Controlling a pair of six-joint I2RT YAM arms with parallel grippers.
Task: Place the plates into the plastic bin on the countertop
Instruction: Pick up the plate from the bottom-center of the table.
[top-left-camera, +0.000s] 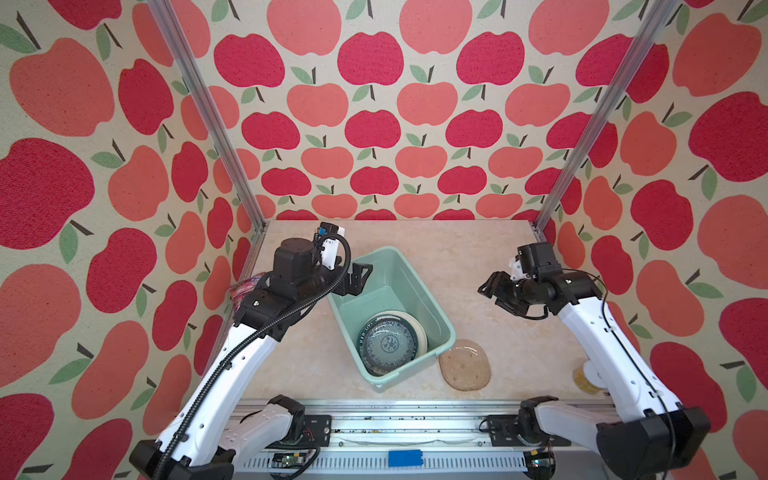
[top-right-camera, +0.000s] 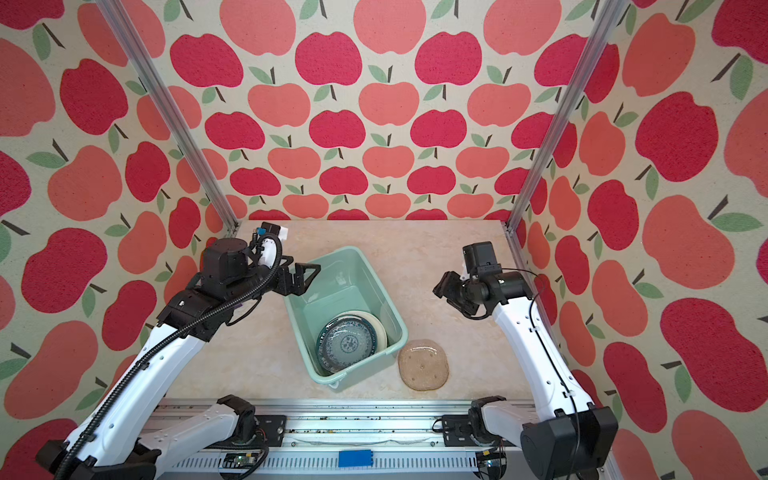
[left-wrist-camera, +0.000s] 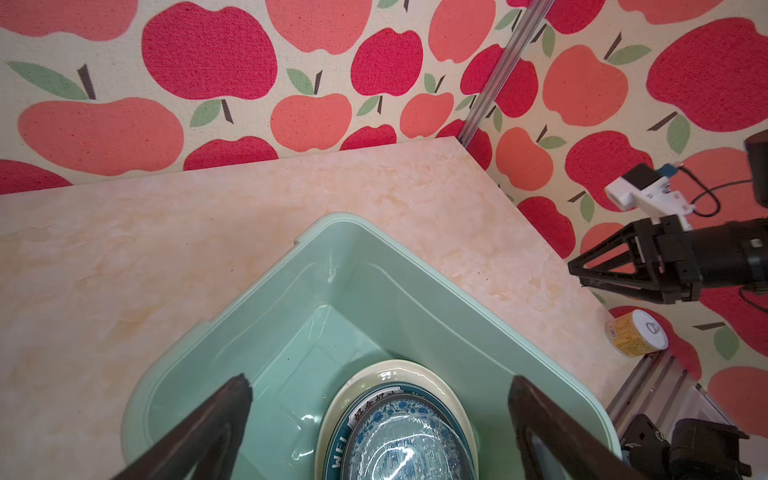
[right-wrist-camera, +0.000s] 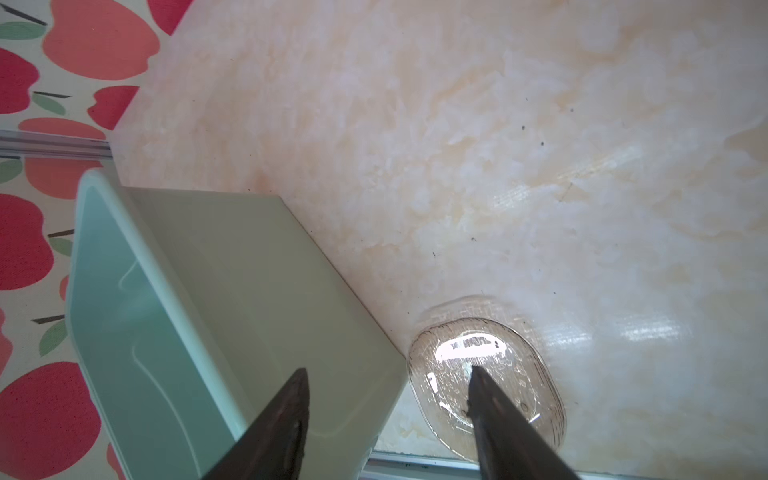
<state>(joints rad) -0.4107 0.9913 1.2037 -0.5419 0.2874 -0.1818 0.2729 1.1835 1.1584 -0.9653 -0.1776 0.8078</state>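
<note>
The tan squarish plate (top-left-camera: 465, 365) lies on the beige surface (top-left-camera: 478, 257) beside the mint-green plastic bin (top-left-camera: 399, 272), nearer my part-open, empty right fingers (right-wrist-camera: 494, 419) than my wide-open, empty left fingers (left-wrist-camera: 220, 428)

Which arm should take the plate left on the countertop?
Right. The plate lies on the bin's right side, nearer the right gripper, which is open, empty and has it in its wrist view. The left gripper hovers over the bin's far end, with the bin between it and the plate.
</note>
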